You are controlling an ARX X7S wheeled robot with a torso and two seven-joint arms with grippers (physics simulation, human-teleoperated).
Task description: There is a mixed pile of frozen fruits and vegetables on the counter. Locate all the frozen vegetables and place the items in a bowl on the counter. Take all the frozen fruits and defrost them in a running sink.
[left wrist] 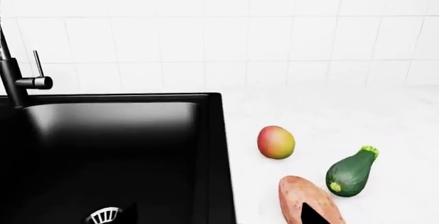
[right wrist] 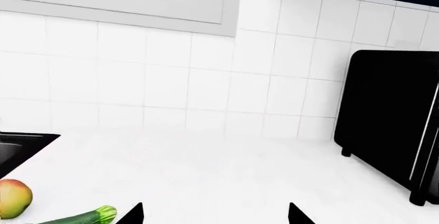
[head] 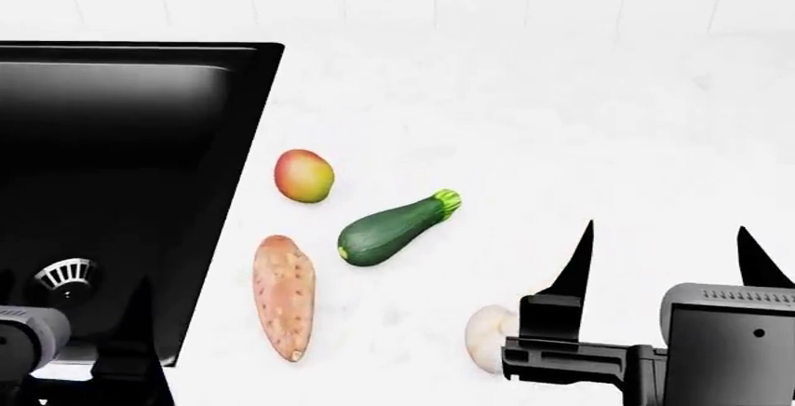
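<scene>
White marbled counter [head: 546,117] runs from the black sink [head: 112,136] across to a tiled wall; a black appliance [right wrist: 394,121] stands at its far right in the right wrist view. No bowl shows in any view, which leaves the vegetables without a confirmed destination.

Four items lie loose and apart beside the sink. The red-yellow fruit [head: 303,175] sits nearest the basin edge. The zucchini [head: 395,229] lies tilted just past it, and the sweet potato [head: 283,295] lies lengthwise below. The pale cream fruit [head: 491,336] rests closest to the robot, partly hidden by the right gripper [head: 665,257].

That gripper has its fingers spread wide and holds nothing. The left gripper [head: 74,350] hangs low over the sink; whether it is parted or closed cannot be told.

Risks, as judged:
- The round fruits may roll if nudged, most likely by a finger descending off-centre.
- The cream fruit sits partly hidden behind the right gripper's own body, so the approach is poorly seen.
- The sweet potato's colour resembles the red-yellow fruit's; mis-sorting is possible.
</scene>
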